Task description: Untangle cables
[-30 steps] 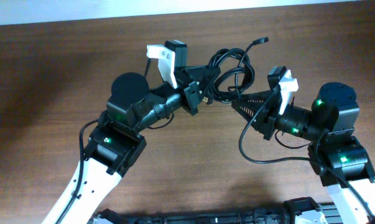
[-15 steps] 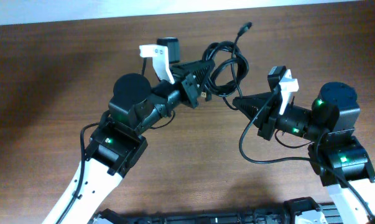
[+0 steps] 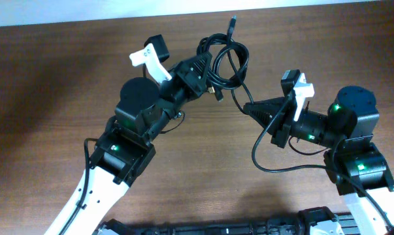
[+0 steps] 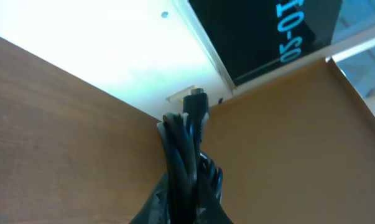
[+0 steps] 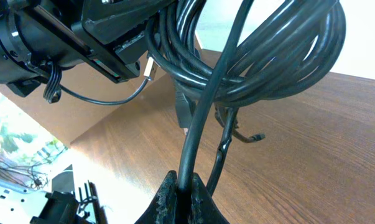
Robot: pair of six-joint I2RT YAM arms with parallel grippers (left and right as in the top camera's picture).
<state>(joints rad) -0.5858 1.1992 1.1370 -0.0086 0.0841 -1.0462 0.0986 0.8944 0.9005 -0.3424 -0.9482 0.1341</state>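
Cables pinched by left gripper and right gripper, arms angled inward.

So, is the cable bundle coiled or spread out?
Coiled: the cables form bunched loops in the left gripper, one strand pinched by the right gripper.

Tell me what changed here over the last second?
The left fingers swung the bundle of cables toward the far edge of the table, away from the right fingers, which closed on one strand trailing from it. The left fingers kept their grip; the right arm stayed where it was.
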